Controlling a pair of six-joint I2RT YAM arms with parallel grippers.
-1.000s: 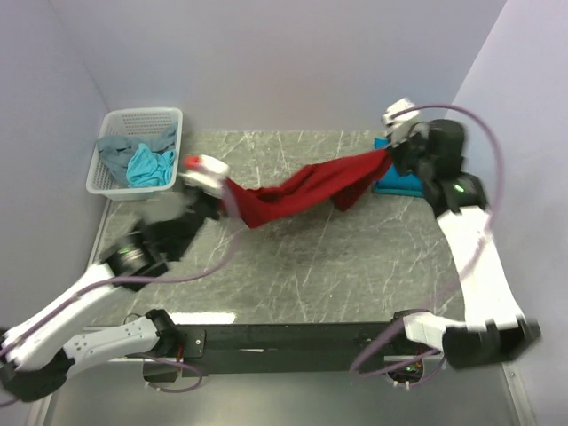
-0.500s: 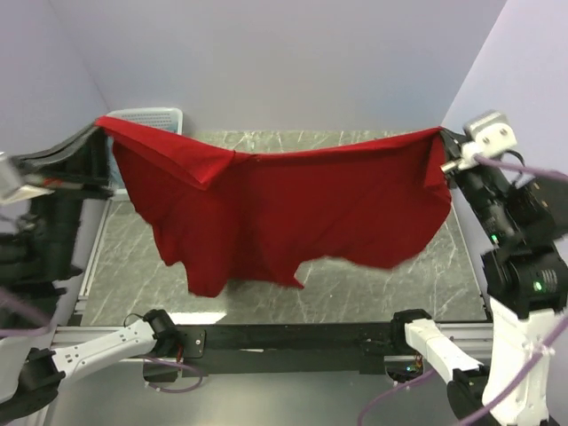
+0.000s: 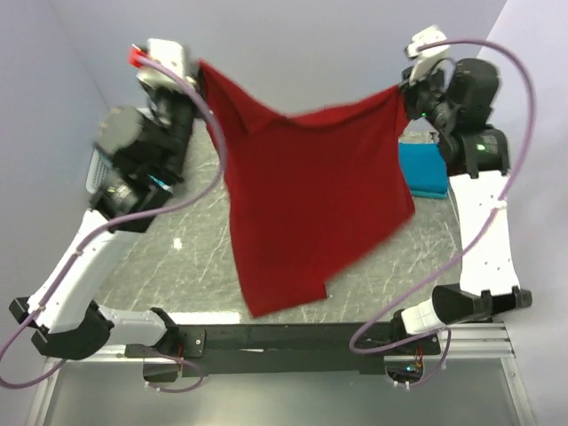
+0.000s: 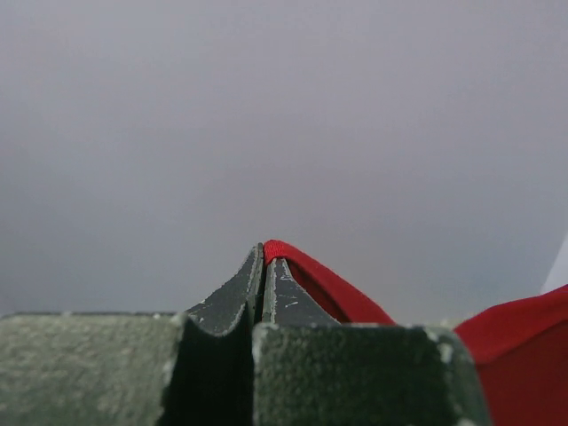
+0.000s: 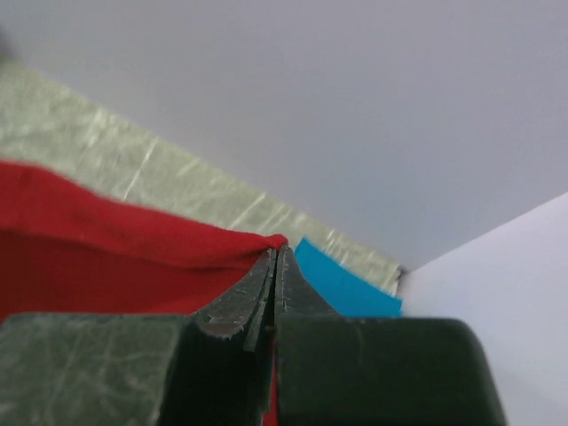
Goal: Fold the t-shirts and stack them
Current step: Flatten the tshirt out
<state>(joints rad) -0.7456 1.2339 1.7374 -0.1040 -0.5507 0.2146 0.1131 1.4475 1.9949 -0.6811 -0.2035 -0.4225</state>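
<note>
The table top (image 3: 177, 257) was grey-green stone-patterned laminate with white veins; the same surface (image 5: 115, 169) showed as a pale strip in the right wrist view. A sliver of a white mesh basket (image 3: 91, 173) stood at the table's far left, mostly hidden. Pale lavender walls enclosed the space: a back wall (image 3: 311, 44), a left wall (image 3: 35, 106) and a right wall (image 3: 550, 53). A black bar (image 3: 293, 338) ran along the near edge, beside a silver rail (image 3: 488, 342).
</note>
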